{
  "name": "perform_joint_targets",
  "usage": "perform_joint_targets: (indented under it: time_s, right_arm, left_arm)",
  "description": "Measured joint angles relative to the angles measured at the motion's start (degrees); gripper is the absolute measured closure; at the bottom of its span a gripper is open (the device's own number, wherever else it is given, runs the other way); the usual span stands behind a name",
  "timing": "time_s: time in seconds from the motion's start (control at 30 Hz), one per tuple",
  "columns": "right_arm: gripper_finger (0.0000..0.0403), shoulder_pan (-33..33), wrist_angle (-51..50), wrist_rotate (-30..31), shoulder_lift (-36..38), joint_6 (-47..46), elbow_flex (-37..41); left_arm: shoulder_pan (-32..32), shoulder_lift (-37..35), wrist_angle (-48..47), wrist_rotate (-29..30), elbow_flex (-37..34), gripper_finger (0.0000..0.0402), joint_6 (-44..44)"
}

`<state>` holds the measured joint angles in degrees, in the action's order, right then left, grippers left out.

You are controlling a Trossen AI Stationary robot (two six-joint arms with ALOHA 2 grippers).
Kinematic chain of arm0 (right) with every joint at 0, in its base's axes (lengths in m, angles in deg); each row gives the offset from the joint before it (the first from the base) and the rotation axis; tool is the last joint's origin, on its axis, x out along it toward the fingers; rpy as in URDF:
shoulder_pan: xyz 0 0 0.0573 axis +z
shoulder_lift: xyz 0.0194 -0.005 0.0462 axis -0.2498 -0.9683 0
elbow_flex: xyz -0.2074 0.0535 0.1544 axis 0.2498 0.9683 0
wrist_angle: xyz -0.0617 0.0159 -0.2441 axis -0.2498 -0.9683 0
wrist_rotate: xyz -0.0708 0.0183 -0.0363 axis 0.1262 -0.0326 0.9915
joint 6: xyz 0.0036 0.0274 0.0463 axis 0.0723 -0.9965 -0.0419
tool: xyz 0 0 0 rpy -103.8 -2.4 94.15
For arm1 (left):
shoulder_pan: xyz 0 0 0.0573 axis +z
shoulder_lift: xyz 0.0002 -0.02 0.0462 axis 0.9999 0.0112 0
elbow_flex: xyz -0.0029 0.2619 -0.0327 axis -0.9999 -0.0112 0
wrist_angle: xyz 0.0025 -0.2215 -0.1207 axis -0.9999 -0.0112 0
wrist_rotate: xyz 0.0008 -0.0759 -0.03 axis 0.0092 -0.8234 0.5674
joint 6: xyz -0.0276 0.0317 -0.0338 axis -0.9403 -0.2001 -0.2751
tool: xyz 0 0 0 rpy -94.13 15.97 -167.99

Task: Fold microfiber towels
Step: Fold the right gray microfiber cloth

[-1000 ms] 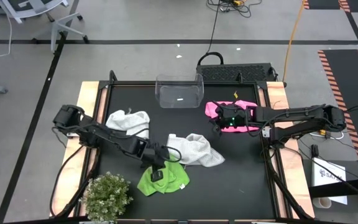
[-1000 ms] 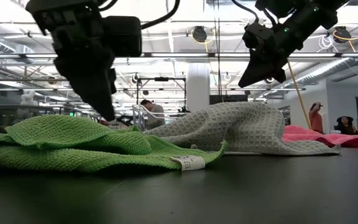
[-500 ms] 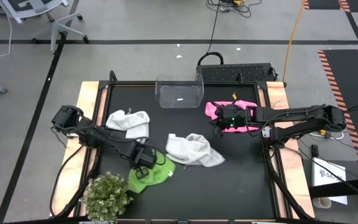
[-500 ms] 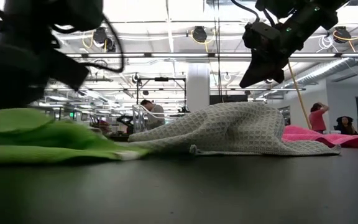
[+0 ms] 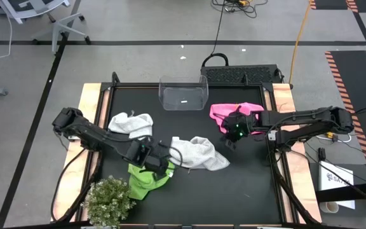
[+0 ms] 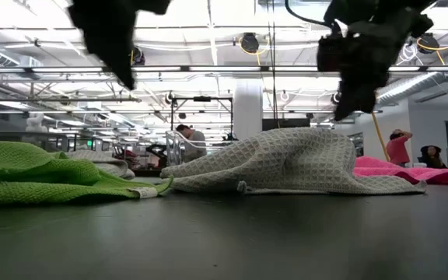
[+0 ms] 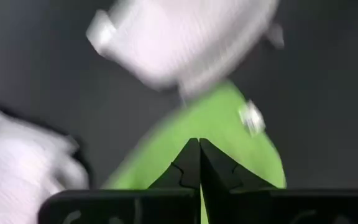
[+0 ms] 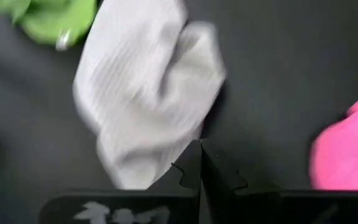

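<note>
A: High view, towels first. Lime green towel (image 5: 146,179) lies bunched at the near-left part of the black table (image 5: 246,184), just beside the bushy plant (image 5: 108,200). Rumpled white towel (image 5: 196,152) sits mid-table, its edge near the green one. Second white towel (image 5: 132,124) is heaped toward the left rim; pink towel (image 5: 237,114) is crumpled at the far right. None looks folded yet.

B: Grippers?

A: Left gripper (image 5: 159,166) hangs above the green towel's inner edge, fingers pressed together, nothing between them. From its wrist camera the closed tips point down at green cloth. Right gripper (image 5: 236,135) hovers just off the pink towel, toward the middle white one, also pinched shut and empty.

B: Why there?

A: My guess: both arms are heading for the middle white towel, ready to flatten or pick a corner.

B: Containers?

A: Clear plastic bin (image 5: 183,93) stands at the far edge, apart from every towel. Only a small white label or scrap shows inside it; no cloth in it.
</note>
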<state>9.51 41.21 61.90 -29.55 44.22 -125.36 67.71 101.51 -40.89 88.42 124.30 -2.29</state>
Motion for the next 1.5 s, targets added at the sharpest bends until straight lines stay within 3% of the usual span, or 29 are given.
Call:
perform_joint_targets:
  time_s: [0.27, 0.43, 0.57, 0.8, 0.97, 1.23, 1.5]
  right_arm:
    - [0.0354, 9.6, -6.8, -5.8, 0.0, -10.1, 0.0]
    - [0.0300, 13.1, -6.9, -3.1, -0.4, -16.0, 2.0]
    - [0.0256, 13.9, -1.2, -3.5, -1.4, -24.0, 7.3]
    - [0.0206, 14.1, 18.3, -7.7, -1.7, -30.6, 18.1]
    - [0.0206, 14.1, 23.3, -7.5, -1.5, -33.0, 22.2]
    - [0.0240, 14.1, 24.7, -5.1, -1.7, -31.6, 23.1]
    - [0.0291, 14.5, 37.2, -4.2, -8.9, -30.4, 23.2]
  left_arm:
    - [6.1, 0.0, 0.5, 1.3, 1.3, 0.0378, 4.9]
    - [8.3, 0.0, 0.5, 1.2, 1.3, 0.0383, 6.9]
    - [9.2, 0.0, 0.7, 1.2, 1.3, 0.0392, 7.8]
    - [9.6, 0.0, 1.2, 1.2, 1.3, 0.0395, 7.9]
    - [9.6, 0.0, 1.3, 1.2, 1.3, 0.0376, 7.7]
    - [9.6, 0.0, 1.6, 1.3, 1.3, 0.0369, 7.6]
    - [9.6, 0.0, 1.6, 1.5, 1.3, 0.0369, 6.3]
